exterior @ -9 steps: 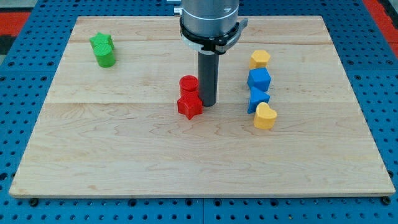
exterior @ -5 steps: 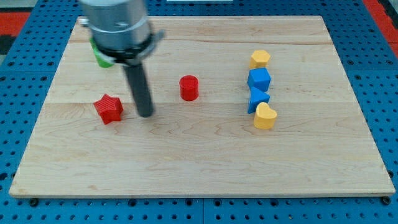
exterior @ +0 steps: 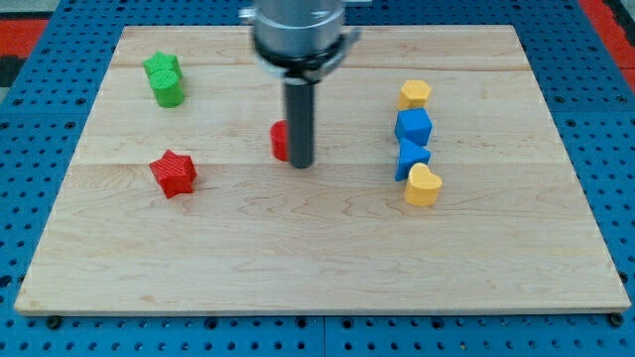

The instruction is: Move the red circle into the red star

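Wooden board (exterior: 327, 248) on blue pegboard, one camera view. No fingers on this rig, just a rod, so nothing to open or close; my tip (exterior: 300, 165) sits down on the board, touching or just beside the red circle (exterior: 281, 141) on its 3 o'clock side. Red circle is near board centre, mostly hidden behind the rod, only its left edge shows: small, red, rounded side. Red star (exterior: 174, 173) lies well apart at roughly 8 o'clock from the circle. Risk, as I judge it: a straight 9 o'clock push would send the circle past the star on its upper side; an off-centre contact lets the round block roll off the tip. Green block (exterior: 164, 80) at 10 o'clock; yellow block (exterior: 415, 94), blue cube (exterior: 414, 127), blue block (exterior: 411, 157), yellow heart-like block (exterior: 422, 184) lined up front to back on the board at 3 o'clock, out of the way.
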